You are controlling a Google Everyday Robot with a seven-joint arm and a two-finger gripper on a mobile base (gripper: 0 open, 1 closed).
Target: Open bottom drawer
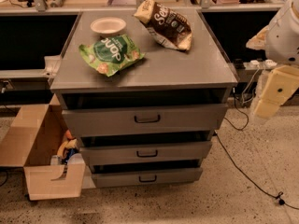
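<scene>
Matt metal bottom drawer, plastic claw right

Observed: the arm enters at the upper right of the frame as a white, rounded housing, partly cut off by the right border. Below it, at right centre, a cream-coloured blocky section hangs tilted, its lower end angled down and to the left; this is the gripper. It is held in free air near the right edge and carries no object.
</scene>
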